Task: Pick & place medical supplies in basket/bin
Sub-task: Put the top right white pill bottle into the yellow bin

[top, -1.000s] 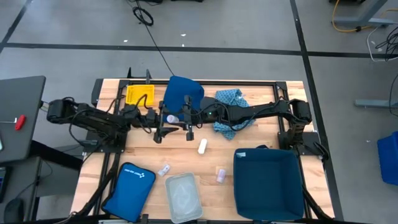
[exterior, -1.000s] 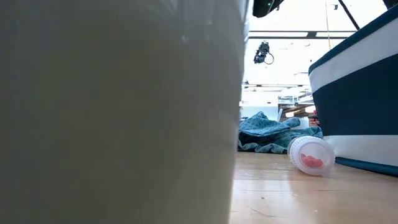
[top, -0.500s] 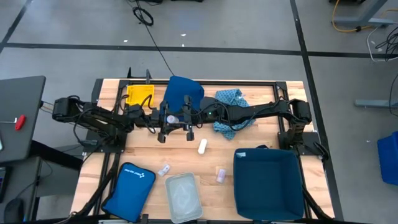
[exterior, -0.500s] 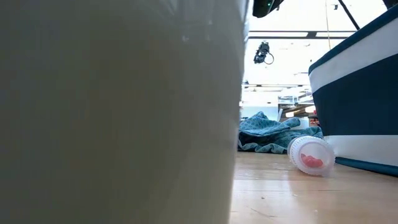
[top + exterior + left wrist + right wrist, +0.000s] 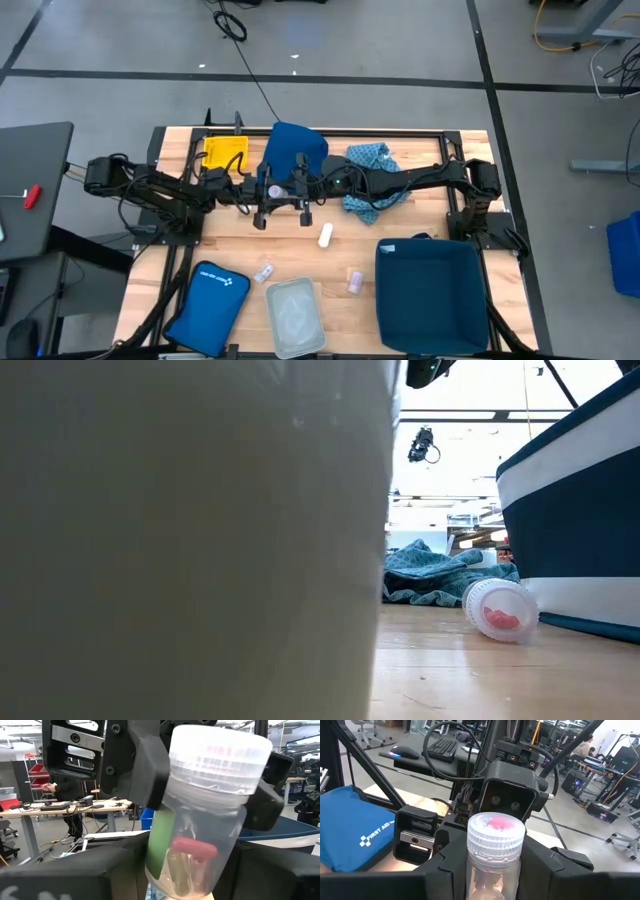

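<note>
While both pincers clamp vial (image 5: 200,815); white roll (image 5: 325,235) nearby.

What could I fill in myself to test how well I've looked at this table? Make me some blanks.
The right hand grips a clear jar that has a ____ screw lid.
The blue pouch lying on the table carries the printed words FIRST ____.
The small tray at the table's far edge is coloured ____.
Missing words: white; AID; yellow.
</note>
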